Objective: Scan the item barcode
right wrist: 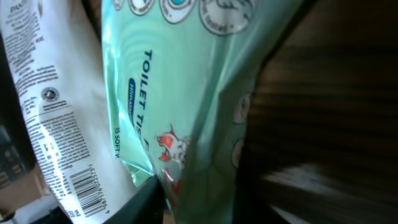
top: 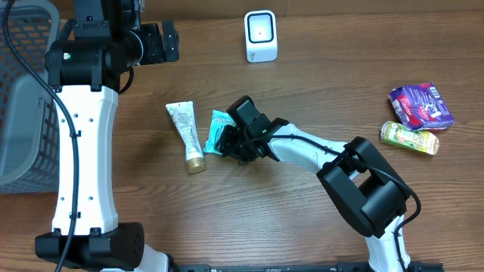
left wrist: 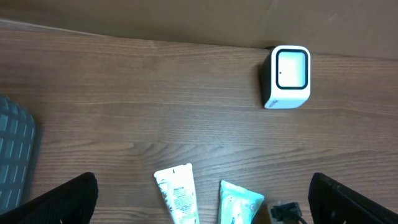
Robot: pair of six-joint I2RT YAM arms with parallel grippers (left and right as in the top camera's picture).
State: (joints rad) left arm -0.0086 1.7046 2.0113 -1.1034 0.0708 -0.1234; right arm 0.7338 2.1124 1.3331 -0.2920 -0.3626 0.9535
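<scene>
A teal tissue pack lies mid-table beside a white tube. My right gripper has come down on the pack's right end. In the right wrist view the pack fills the space between the fingers of that gripper, which press on both its sides, and the tube's barcode shows at the left. The white scanner stands at the table's far edge. My left gripper hovers high at the back left, wide open and holding nothing, above the tube and the pack, with the scanner ahead.
A grey mesh basket stands at the left edge of the table and also shows in the left wrist view. A purple packet and a yellow-green packet lie at the far right.
</scene>
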